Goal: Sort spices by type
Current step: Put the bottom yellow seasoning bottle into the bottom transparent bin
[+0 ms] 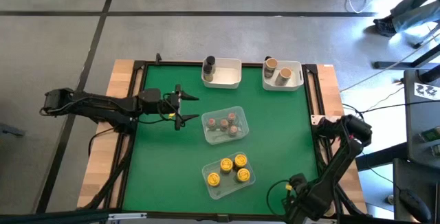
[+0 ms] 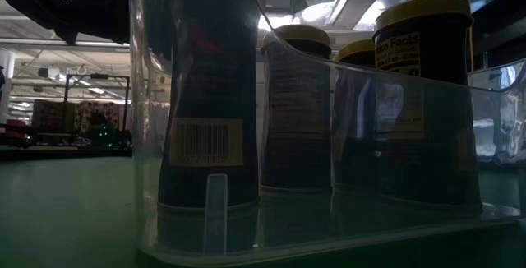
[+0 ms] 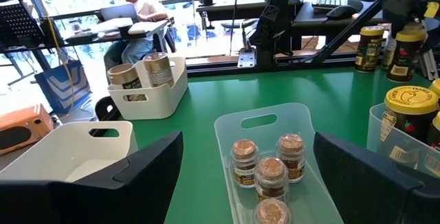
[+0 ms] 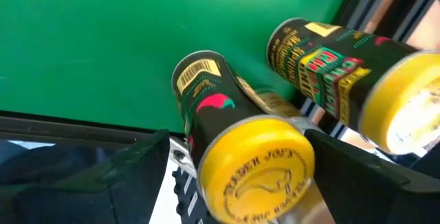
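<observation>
Looks like we're near the tail end of the sort. The yellow-lidded jars (image 1: 229,169) sit together in one clear tray (image 1: 217,189), the copper-topped jars (image 3: 269,172) are grouped in the other clear tray (image 3: 261,121), the tan-lidded jars (image 1: 277,69) are in one white bin (image 1: 297,80), and the dark grey jars stand in the other white bin (image 1: 229,78).

Our left gripper (image 1: 183,107) hovers over the green surface (image 1: 165,169) with fingers (image 3: 124,176) spread wide and empty, copper-topped tray just ahead of them. Our right gripper (image 4: 234,183) is moving over the surface's corner, fingers wide too; two more yellow-lidded jars (image 4: 240,152) stand upright right in front of them, not gripped as far as we can tell.

Best guess for the next move: close on one of those two and carry it to the yellow tray.
</observation>
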